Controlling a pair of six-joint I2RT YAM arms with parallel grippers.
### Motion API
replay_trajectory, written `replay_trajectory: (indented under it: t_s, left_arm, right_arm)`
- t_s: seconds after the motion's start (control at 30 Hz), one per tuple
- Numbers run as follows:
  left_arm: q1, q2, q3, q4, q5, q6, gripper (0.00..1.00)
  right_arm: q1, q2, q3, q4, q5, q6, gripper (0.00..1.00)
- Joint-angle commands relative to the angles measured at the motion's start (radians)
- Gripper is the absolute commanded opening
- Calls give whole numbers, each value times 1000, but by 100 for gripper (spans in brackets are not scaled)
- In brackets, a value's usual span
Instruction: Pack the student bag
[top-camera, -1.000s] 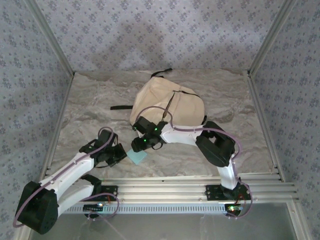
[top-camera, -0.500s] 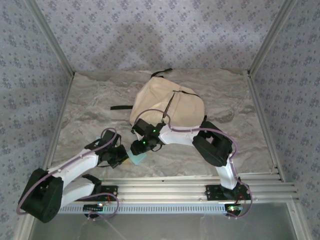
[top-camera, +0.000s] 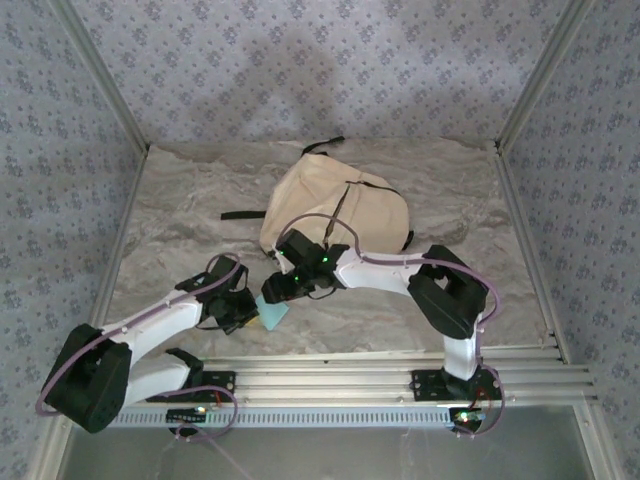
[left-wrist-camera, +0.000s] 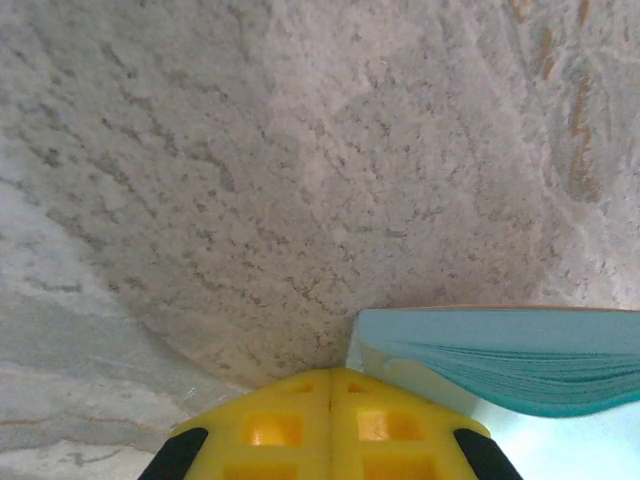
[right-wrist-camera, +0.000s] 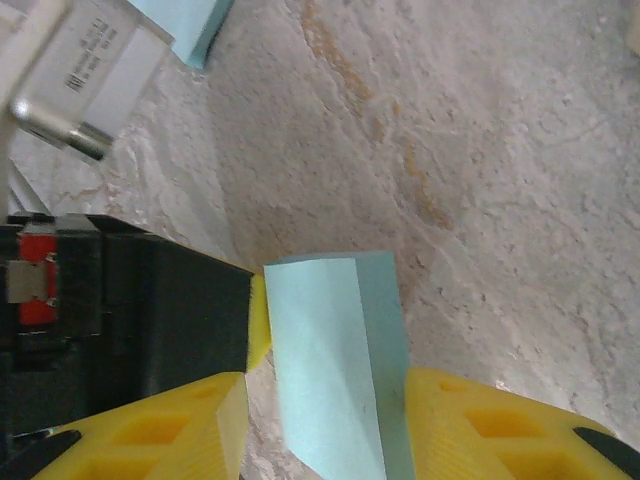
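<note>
- Right fingers stood on either side of a teal book. One pad lay against the book's edge and the other showed a thin gap, so I logged them as spread around it, not yet clamped.
- Left fingers were pressed together on nothing, tips low over the counter, with a corner of the book just beside them on their right.
- Student bag lay flat on the counter beyond both sets of fingers, toward the far wall and a little to the right. Its near edge was close behind the right wrist in the top view.
- Right arm was the nearer one to the bag. The left fingers sat to the book's left, farther off.
- Book's long axis ran lengthwise between the right pads in the wrist view.
- Bag's carry loop was at its far end and the body widened toward the arms, so I judged its long axis as roughly near-to-far, slightly skewed. I could not tell whether any zip was open.
- My judgement: the next move turns on closing the right fingers on the book. With one pad loose, the book could pivot on lifting.
</note>
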Motion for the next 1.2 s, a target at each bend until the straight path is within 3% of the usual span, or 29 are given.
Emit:
replay_trajectory:
  t_s: [0.0, 0.33, 0.7, 0.97, 1.17]
  left_arm:
    - [-33, 70, -41, 203, 19, -12, 0]
    - [-33, 61, -44, 192, 5, -14, 0]
    - [-34, 52, -43, 184, -7, -15, 0]
    - [-35, 50, -42, 181, -9, -17, 0]
    - [-34, 44, -41, 179, -16, -17, 0]
  right_arm:
    - [-8, 5, -26, 48, -49, 44, 47]
    - [-29, 47, -32, 93, -131, 71, 35]
    - [-25, 77, 10, 20, -116, 51, 33]
    - [-22, 81, 25, 6, -104, 45, 0]
    - [-28, 55, 15, 6, -95, 45, 0]
